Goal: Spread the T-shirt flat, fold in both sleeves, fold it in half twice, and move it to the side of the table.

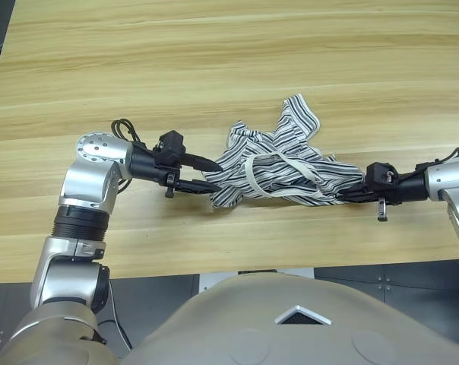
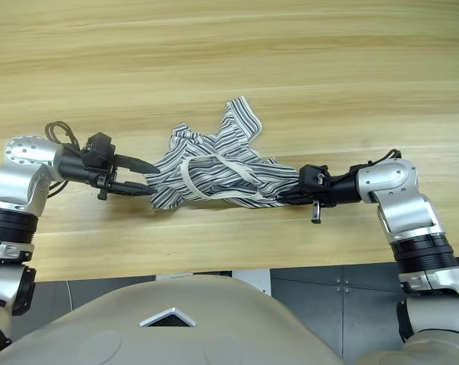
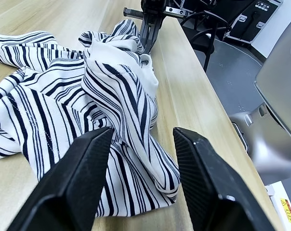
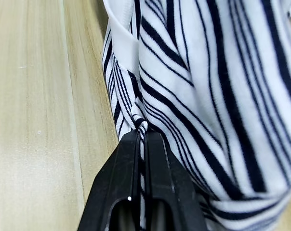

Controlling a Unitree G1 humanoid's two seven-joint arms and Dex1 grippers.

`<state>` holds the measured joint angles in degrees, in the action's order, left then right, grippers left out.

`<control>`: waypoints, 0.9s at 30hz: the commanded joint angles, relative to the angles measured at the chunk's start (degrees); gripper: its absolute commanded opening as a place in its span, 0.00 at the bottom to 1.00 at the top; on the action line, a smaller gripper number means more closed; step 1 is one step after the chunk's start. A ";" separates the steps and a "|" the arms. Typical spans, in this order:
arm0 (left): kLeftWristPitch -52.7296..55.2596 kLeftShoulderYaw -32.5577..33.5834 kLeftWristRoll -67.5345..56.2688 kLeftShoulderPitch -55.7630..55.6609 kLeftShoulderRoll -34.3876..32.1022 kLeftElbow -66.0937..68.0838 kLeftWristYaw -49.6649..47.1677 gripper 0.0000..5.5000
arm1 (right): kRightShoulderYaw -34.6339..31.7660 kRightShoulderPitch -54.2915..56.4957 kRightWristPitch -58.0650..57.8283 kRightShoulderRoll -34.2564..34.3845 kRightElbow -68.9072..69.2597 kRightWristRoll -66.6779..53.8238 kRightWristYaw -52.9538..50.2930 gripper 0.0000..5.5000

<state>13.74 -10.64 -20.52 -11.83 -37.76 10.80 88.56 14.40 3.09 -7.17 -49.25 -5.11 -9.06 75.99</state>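
A black-and-white striped T-shirt point(image 1: 279, 163) lies crumpled in a heap near the middle of the wooden table, with a white neckband loop on top. At the heap's left edge my left gripper point(image 1: 211, 176) is open, its fingers point(image 3: 75, 180) straddling a fold of the cloth point(image 3: 121, 96) without closing on it. My right gripper point(image 1: 345, 195) is at the heap's right edge, low over the table. In the right wrist view its fingers point(image 4: 157, 163) are shut on a pinched fold of the T-shirt point(image 4: 208, 77). The right gripper point(image 3: 150, 21) also appears far off in the left wrist view.
The light wooden table point(image 1: 214, 53) stretches wide and bare behind and to both sides of the heap. Its front edge point(image 1: 214, 270) runs close below both arms. Dark equipment cases point(image 3: 254, 19) stand on the floor beyond the table's edge.
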 commanded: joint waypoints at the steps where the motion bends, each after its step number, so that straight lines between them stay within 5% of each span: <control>1: 0.74 -0.66 -0.05 0.51 -0.43 -1.10 -0.02 0.43 | 0.38 0.02 0.04 0.47 -0.67 1.22 -0.87 0.02; 15: -2.37 -6.08 4.73 1.32 1.80 0.50 -2.10 0.43 | 0.42 -0.05 0.00 0.75 -0.50 1.05 -1.08 0.02; 27: -5.39 -6.98 6.21 1.28 1.61 2.12 -1.66 0.12 | 0.57 -0.30 0.05 0.55 -0.49 1.13 -1.08 0.02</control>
<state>9.38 -17.82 -14.83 -10.36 -35.83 12.82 87.20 14.41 3.09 -6.96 -48.89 -5.21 -9.07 75.29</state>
